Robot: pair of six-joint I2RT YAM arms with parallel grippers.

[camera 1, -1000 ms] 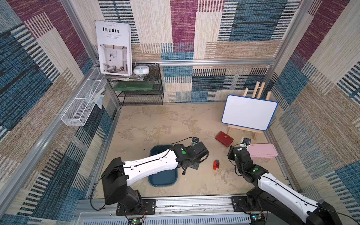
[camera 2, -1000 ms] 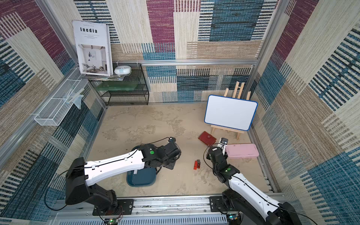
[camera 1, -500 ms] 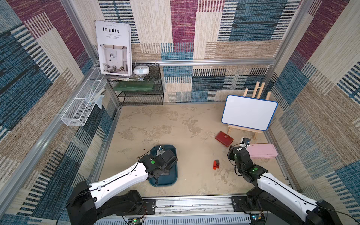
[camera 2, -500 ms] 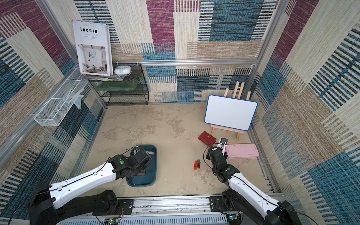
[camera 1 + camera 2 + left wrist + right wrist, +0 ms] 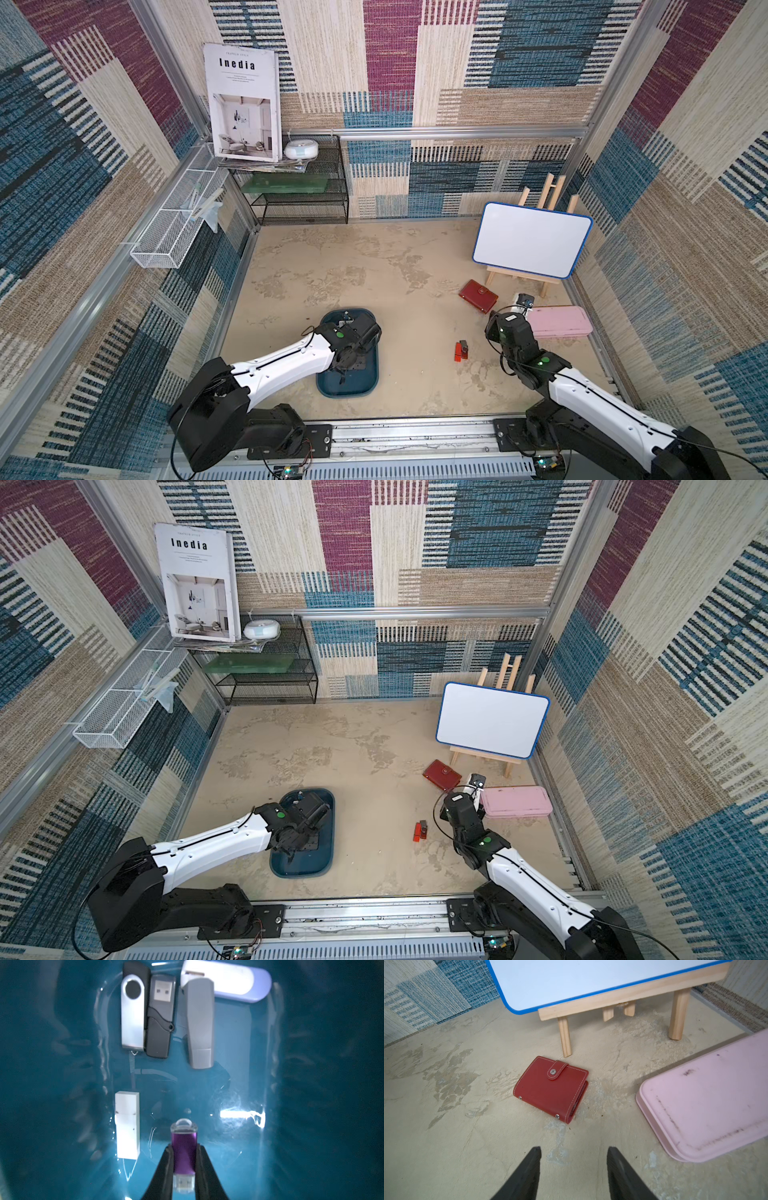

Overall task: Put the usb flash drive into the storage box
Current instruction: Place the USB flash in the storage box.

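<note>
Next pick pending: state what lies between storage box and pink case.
Both top views: red flash drive, small dark item beside it, then right arm.

left arm and right arm were white shells with chunky black joints, green dot on each wrist block, thin black cables, black bases at 6 o'clock, left gripper and right gripper had tapered black fingers

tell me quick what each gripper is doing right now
Left gripper: shut on the purple usb flash drive, over the storage box.
Right gripper: open, empty.
</note>
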